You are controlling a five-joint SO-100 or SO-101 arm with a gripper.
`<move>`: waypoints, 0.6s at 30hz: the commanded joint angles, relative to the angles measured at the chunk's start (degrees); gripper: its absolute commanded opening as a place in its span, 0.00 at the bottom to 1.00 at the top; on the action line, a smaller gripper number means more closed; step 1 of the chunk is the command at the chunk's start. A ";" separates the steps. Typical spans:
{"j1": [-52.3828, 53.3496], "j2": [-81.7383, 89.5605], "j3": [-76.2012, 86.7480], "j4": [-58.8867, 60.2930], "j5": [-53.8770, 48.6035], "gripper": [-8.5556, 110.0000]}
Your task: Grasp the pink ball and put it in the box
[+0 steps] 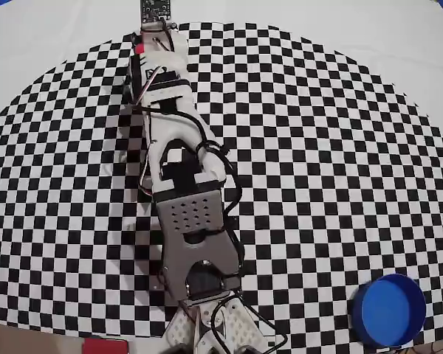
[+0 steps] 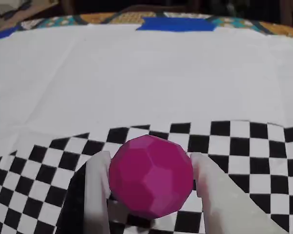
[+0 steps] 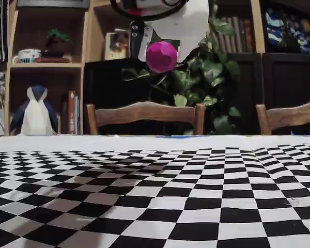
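The pink ball (image 2: 151, 176) is a faceted magenta sphere, and my gripper (image 2: 150, 158) is shut on it, one white finger (image 2: 96, 190) on each side. In the fixed view the pink ball (image 3: 161, 57) hangs high above the checkered cloth under the gripper (image 3: 163, 47). In the overhead view the gripper (image 1: 155, 40) reaches to the far edge of the checker pattern, and the arm hides most of the ball there. The box (image 1: 390, 310), a round blue tub, sits at the near right, far from the gripper.
The checkered mat (image 1: 317, 147) lies on a white cloth (image 1: 354, 29). A small dark device (image 1: 156, 7) sits at the far edge on the gripper. Wooden chairs (image 3: 144, 114), shelves and a plant stand behind the table.
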 commanded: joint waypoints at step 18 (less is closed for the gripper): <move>4.31 25.31 18.63 -0.18 -0.44 0.07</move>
